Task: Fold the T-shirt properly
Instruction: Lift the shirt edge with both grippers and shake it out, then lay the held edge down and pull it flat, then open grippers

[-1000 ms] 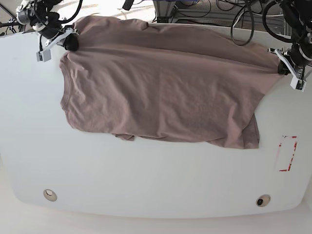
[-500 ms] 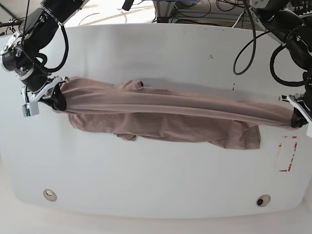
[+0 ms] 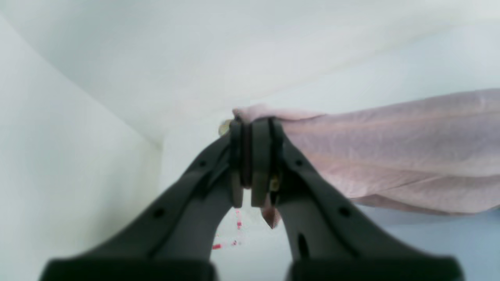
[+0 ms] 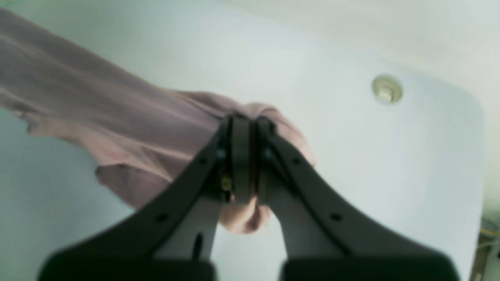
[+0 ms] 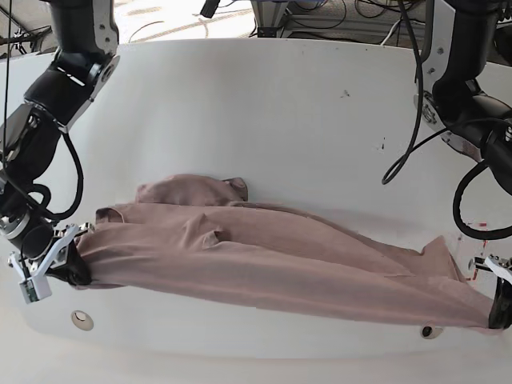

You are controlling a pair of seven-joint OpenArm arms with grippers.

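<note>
The mauve-pink T-shirt [image 5: 264, 264] is stretched in a long band across the front of the white table [image 5: 264, 112]. My right gripper [image 5: 70, 264], at the left of the base view, is shut on one end of the T-shirt [image 4: 129, 128] near the front edge; the right wrist view shows the gripper [image 4: 244, 156] with cloth bunched between its jaws. My left gripper [image 5: 498, 308], at the right of the base view, is shut on the other end of the T-shirt [image 3: 390, 152]; the left wrist view shows the gripper [image 3: 252, 160] clamping the cloth corner. A sleeve [image 5: 188, 190] lies folded behind the band.
Two round holes sit in the table's front edge, one at the left [image 5: 82, 320] and one at the right [image 5: 428, 330]. A red-marked label [image 5: 480, 228] is partly hidden at the right. Cables [image 5: 320, 16] lie behind the table.
Both grippers have pulled the T-shirt's far edge from the back of the table over to the front edge. The shirt went from spread flat to folded over in a long band.
</note>
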